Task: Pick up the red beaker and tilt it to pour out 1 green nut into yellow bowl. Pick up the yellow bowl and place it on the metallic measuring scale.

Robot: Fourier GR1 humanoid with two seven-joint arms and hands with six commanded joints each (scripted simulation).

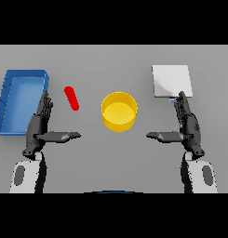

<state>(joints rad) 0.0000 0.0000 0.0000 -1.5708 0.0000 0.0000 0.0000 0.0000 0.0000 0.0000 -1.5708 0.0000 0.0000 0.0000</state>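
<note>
The red beaker shows as a slim red shape on the table, left of centre. The yellow bowl stands in the middle, upright, with nothing visible inside. At the back right lies the metallic measuring scale, a pale square plate. My left hand rests open at the lower left, fingers straight and thumb pointing inward, a short way below and left of the beaker. My right hand mirrors it at the lower right, open, its fingertips just below the scale's front edge. No green nut can be made out.
A blue tray with raised walls sits at the far left, close beside my left hand.
</note>
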